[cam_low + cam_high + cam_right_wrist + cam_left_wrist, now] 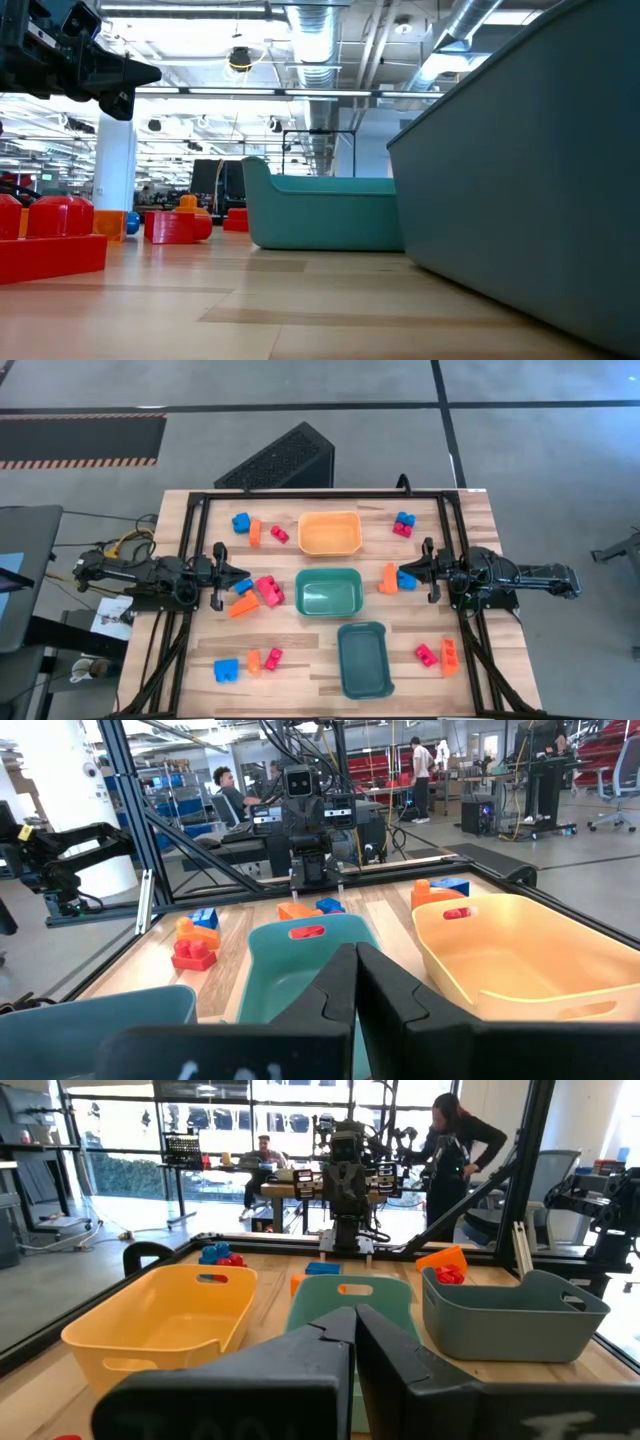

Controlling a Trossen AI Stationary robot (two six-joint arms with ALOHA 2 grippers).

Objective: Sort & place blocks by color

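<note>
Blocks scattered on the wooden surface (320,660); three trays down the middle, all blocks outside them.

Left tool (246,577) and right tool (402,572): both closed, empty, facing each other across the green tray (328,592). Orange tray (329,532) at the far end, teal tray (364,658) at the near end. Blocks (262,592) lie in six small clusters of blue, orange and red: three left of the trays, three right.
</note>
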